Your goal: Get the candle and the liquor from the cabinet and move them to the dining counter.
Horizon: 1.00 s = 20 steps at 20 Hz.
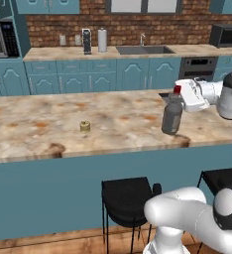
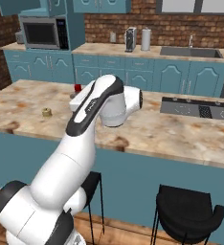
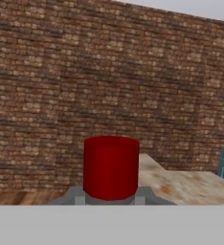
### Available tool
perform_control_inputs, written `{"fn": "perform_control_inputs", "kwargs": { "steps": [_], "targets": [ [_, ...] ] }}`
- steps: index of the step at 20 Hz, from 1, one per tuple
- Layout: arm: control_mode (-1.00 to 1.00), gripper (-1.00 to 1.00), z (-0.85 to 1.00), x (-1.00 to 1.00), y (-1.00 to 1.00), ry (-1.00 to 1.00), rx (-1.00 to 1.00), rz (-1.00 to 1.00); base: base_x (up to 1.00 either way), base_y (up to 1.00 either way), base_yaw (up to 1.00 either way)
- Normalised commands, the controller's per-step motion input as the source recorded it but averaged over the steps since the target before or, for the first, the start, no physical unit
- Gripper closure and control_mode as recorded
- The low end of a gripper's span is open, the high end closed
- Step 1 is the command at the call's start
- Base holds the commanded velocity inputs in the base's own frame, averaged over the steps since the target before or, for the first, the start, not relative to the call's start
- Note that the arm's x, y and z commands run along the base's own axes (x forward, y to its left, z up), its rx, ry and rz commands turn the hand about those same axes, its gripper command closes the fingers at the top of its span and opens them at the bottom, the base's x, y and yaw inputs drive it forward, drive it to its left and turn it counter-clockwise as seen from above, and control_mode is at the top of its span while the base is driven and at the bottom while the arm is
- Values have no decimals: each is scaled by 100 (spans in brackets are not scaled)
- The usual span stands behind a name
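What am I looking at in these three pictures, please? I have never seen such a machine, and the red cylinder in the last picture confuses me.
This is a rendered kitchen with a white robot arm on a driving base. Two pictures come from cameras on the base, behind the arm to its left and right. The third comes from a camera on the hand.

The long marble surface is the dining counter. The small gold candle already stands on it.

The gripper has its jaws shut on the neck of the liquor, a dark grey bottle, over the counter's near edge. I cannot tell whether it touches down. The red cylinder is the bottle's cap, seen very close.
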Motion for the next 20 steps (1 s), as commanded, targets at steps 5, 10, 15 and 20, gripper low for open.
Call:
{"fn": "perform_control_inputs", "kwargs": {
  "steps": [5,10,15,20],
  "targets": [
    [-100,100,-27,61,0,0,0,2,0,0,0],
    [-100,100,-22,59,0,1,0,5,0,0,0],
    [-100,100,-26,60,0,4,0,7,0,0,0],
    [-100,100,-33,56,0,7,0,9,0,0,0]
  ]
}}
